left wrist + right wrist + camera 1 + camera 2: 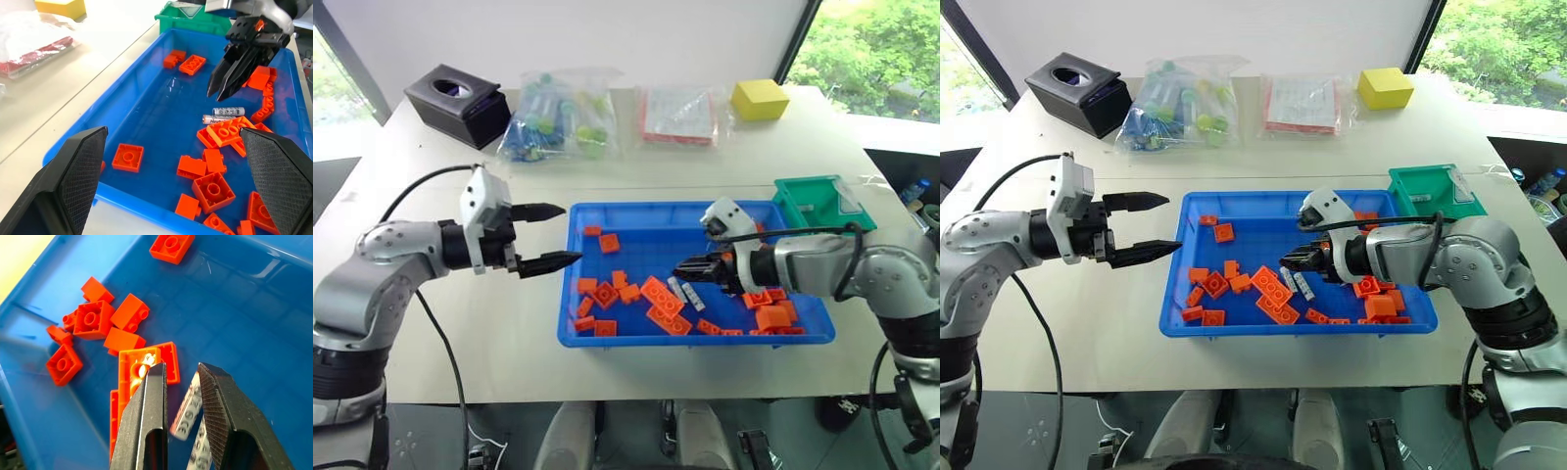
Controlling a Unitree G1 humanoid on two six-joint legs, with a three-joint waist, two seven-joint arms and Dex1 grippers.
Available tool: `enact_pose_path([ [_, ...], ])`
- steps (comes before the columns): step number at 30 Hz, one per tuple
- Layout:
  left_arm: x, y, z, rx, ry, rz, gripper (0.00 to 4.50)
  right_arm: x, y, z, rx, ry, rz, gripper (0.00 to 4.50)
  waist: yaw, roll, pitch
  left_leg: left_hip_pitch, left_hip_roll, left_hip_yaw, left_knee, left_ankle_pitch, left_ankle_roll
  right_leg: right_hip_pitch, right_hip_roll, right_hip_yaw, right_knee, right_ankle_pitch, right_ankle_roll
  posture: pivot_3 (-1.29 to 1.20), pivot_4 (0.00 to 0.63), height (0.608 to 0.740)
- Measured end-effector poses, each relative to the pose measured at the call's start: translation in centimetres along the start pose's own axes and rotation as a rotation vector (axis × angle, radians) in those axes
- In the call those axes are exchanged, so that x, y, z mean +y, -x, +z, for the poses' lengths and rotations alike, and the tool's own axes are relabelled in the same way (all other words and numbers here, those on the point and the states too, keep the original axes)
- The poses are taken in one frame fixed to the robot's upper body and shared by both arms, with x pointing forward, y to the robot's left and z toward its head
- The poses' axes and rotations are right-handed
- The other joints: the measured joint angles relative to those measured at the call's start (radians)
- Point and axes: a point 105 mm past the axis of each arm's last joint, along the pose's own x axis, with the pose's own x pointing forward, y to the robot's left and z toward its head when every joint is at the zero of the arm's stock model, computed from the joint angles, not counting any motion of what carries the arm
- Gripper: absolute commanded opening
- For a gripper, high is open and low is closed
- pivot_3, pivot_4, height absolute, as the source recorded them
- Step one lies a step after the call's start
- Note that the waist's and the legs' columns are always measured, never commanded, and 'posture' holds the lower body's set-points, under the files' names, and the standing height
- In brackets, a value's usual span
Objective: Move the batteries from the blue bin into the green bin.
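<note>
The blue bin [695, 341] sits mid-table, scattered with orange bricks [661, 304]. Two small silvery batteries [227, 111] lie side by side on its floor beside an orange brick. My right gripper [683, 266] hangs inside the bin just above them, pointing down. Its fingers [146, 421] stand a narrow gap apart and hold nothing, and the batteries [188, 406] show through that gap. My left gripper [570, 234] hovers wide open and empty at the bin's left rim. The green bin [822, 201] stands against the blue bin's far right corner.
A yellow block [760, 99], a clear packet of red-and-white pieces [677, 116], a bag of colourful items [553, 117] and a black box [458, 103] line the table's far side. Bare tabletop lies between them and the blue bin.
</note>
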Motion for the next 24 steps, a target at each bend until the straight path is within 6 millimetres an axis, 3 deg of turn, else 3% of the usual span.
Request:
enact_pose_path([
  [19,0.2,0.0,0.0,0.0,0.008,0.018,4.5,-0.4,-2.0,-2.4,0.105,0.068,0.022,1.03,-0.001,0.0,0.0,0.0,0.0,-0.001,0.0,0.0,0.0,-0.001,0.001,0.0,0.002,0.0,0.0,0.0,0.15,0.692],
  [22,0.1,0.0,-0.1,0.002,0.013,0.018,4.5,-0.3,-2.1,-2.5,0.107,0.092,0.022,1.88,-0.001,0.0,0.0,0.0,0.0,-0.001,0.0,0.0,0.0,-0.001,0.001,0.0,0.002,0.0,0.0,0.0,0.15,0.692],
  [24,0.1,0.0,-0.1,0.003,0.015,0.017,4.5,-0.4,-2.1,-2.8,0.113,0.095,0.017,2.84,-0.001,0.0,0.0,0.0,0.0,-0.001,0.0,0.0,0.0,-0.001,0.001,0.0,0.002,0.0,0.0,0.0,0.15,0.692],
])
